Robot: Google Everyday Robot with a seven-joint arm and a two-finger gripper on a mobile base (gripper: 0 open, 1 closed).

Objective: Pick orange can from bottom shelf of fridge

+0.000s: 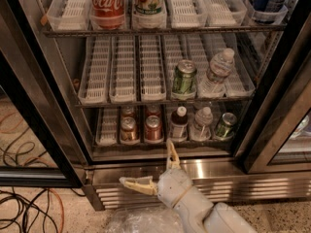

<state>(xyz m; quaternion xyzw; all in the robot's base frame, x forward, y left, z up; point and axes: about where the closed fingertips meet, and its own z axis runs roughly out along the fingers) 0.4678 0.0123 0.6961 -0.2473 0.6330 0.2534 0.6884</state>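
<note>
One orange can (129, 130) above gripper (146, 167)

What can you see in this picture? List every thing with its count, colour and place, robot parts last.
fridge: one, stainless steel, fills the view
orange can: one, orange-copper, bottom shelf, front left
red can: one, red, right beside the orange can
rear cans: two, partly hidden, behind those two
dark bottle: one, white cap, bottom shelf, middle
water bottles: two, clear, bottom shelf and rack above
green cans: two, green, bottom shelf right and rack above
cola bottle: one, red label, top rack
pale bottle: one, green-and-white label, beside the cola
cables: several, black and orange, floor left
hand: one, cream, open, low before the fridge's base, below the bottom shelf
</note>
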